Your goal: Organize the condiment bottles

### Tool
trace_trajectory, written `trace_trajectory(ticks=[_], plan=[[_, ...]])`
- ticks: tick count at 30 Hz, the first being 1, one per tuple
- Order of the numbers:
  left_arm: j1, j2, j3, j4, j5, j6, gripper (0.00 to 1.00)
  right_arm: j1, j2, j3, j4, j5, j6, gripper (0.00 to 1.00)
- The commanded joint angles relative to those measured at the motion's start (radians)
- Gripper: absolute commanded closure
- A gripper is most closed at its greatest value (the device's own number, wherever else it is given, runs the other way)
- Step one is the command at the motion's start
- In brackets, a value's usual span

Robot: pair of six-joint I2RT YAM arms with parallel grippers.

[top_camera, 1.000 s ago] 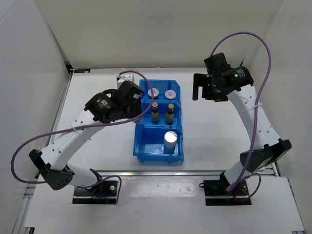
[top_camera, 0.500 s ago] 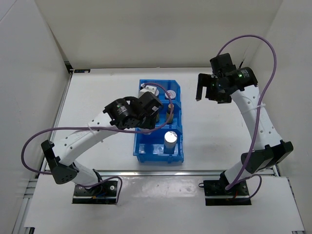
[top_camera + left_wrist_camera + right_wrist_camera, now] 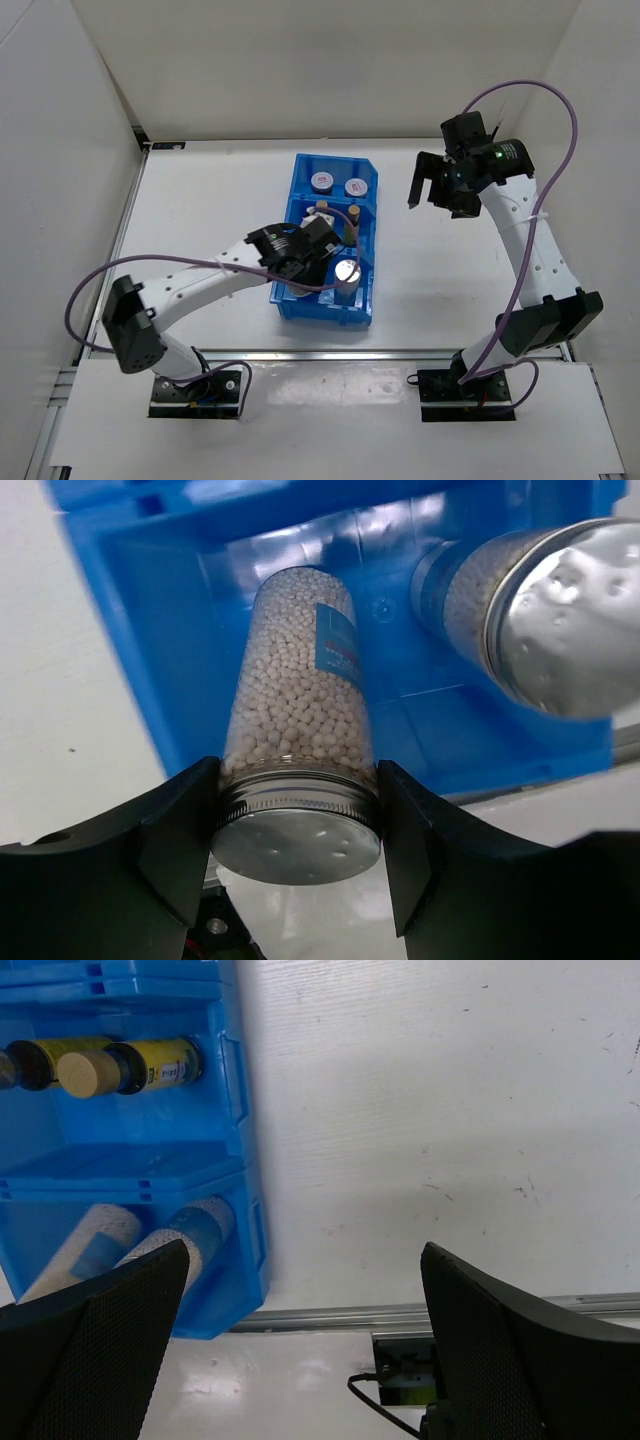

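Note:
My left gripper [image 3: 296,830] is shut on a silver-topped blue-white cylinder [image 3: 300,680] just under its metal lid. It holds it over the near compartment of the blue bin [image 3: 130,630], beside a second silver-topped cylinder [image 3: 540,610] standing there. From above, the left gripper [image 3: 316,258] sits close left of that standing cylinder [image 3: 347,272]. Two amber tan-capped bottles [image 3: 352,215] stand in the middle compartment and two white-lidded jars [image 3: 321,181] in the far one. My right gripper [image 3: 425,185] hangs open right of the bin, with nothing between its fingers [image 3: 520,1350].
The blue bin [image 3: 301,175] lies lengthwise in the middle of the white table. A metal rail [image 3: 400,352] runs along the near edge by the arm bases. White walls enclose the table on three sides. Purple cables loop off both arms.
The left arm has carried the cylinder from beside the bin's far left end to over its near compartment. The right gripper has drifted slightly right and stayed open.

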Motion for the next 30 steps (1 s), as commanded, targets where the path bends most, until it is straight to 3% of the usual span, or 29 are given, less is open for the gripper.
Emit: trace_trajectory(ticks=[1,8,12,15,16,17,20,24,30], plan=[[0.004,0.056,0.009,0.114,0.053,0.033,0.89,-0.029,-0.032,-0.017,-0.019,-0.035,0.025,0.00],[0.004,0.065,0.033,0.114,0.042,0.043,0.89,-0.038,-0.041,-0.017,-0.019,-0.047,0.016,0.00],[0.014,0.076,0.033,0.114,0.052,0.043,0.80,-0.038,-0.041,-0.017,-0.019,-0.047,0.016,0.00],[0.024,0.096,0.033,0.114,0.064,0.052,0.60,-0.038,-0.041,-0.017,-0.019,-0.047,0.007,0.00],[0.024,0.096,0.042,0.114,0.064,0.052,0.39,-0.038,-0.032,-0.017,-0.019,-0.047,0.019,0.00],[0.024,0.096,0.042,0.114,0.064,0.052,0.29,-0.038,-0.032,-0.017,-0.019,-0.047,0.019,0.00],[0.035,0.096,0.060,0.114,0.038,0.061,0.11,-0.038,-0.032,-0.007,-0.019,-0.037,0.028,0.00],[0.075,0.096,0.120,0.114,0.029,0.101,0.00,-0.038,-0.041,-0.007,-0.010,-0.026,0.037,0.00],[0.135,0.096,0.249,0.114,0.020,0.161,0.00,-0.038,-0.041,-0.007,-0.001,-0.015,0.047,0.00]])
